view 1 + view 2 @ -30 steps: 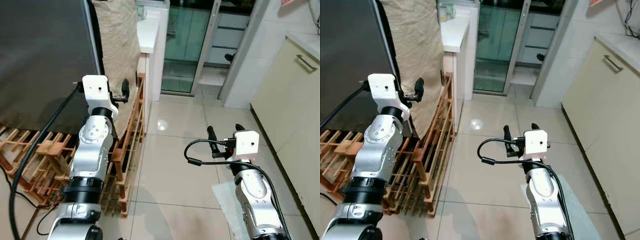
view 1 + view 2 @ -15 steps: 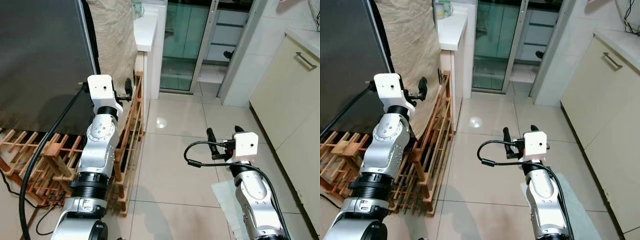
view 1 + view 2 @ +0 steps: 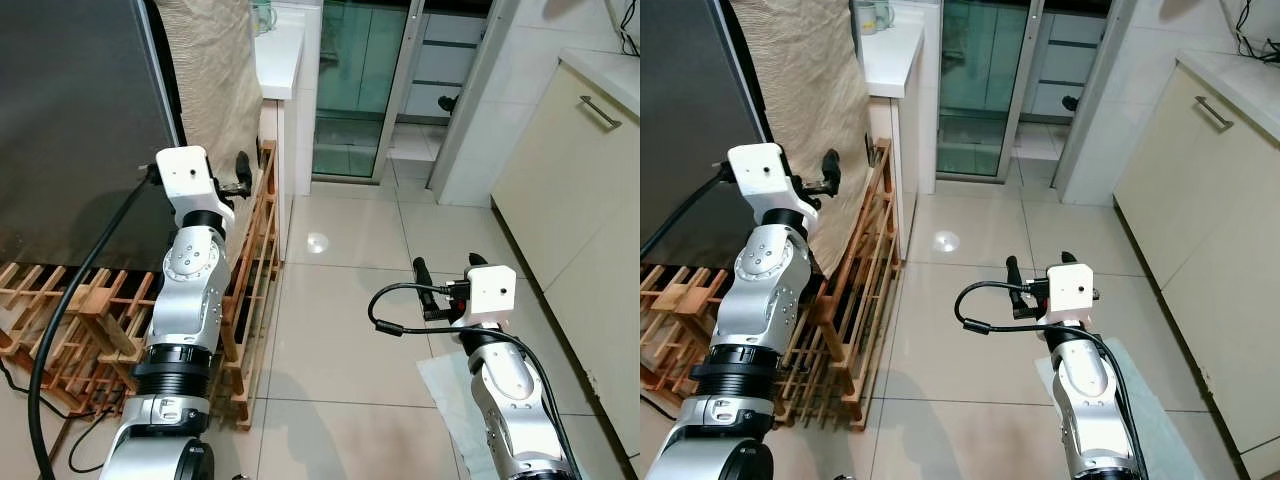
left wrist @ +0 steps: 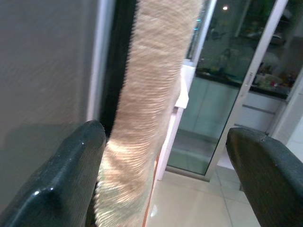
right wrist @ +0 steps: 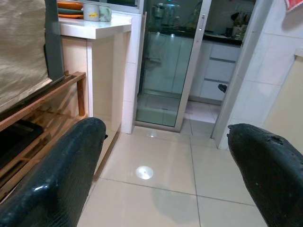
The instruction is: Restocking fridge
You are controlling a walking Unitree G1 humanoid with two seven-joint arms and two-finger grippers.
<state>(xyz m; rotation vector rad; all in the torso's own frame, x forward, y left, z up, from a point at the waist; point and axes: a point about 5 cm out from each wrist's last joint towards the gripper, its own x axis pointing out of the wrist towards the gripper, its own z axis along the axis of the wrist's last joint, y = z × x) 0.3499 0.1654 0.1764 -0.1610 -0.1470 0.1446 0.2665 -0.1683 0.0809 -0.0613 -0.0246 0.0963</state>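
The fridge (image 3: pixel 70 120) is a tall dark grey body at the far left, its door closed. My left gripper (image 4: pixel 165 156) is raised beside the fridge's right edge, open, with nothing between its fingers. Through the gap I see the fridge's side and a beige cloth (image 3: pixel 215 70) hanging next to it. My right gripper (image 3: pixel 448 265) is held low over the tiled floor at the right, open and empty, pointing toward a glass sliding door (image 3: pixel 360 80).
A wooden slatted rack (image 3: pixel 250 260) stands on the floor against the fridge and cloth, under my left arm. A white counter (image 3: pixel 280 45) with cups is behind it. Cream cabinets (image 3: pixel 580 180) line the right. A pale mat (image 3: pixel 445 385) lies on the floor.
The whole view has shifted a little, so the camera has moved. Both arms hold about the same pose, grippers still open.
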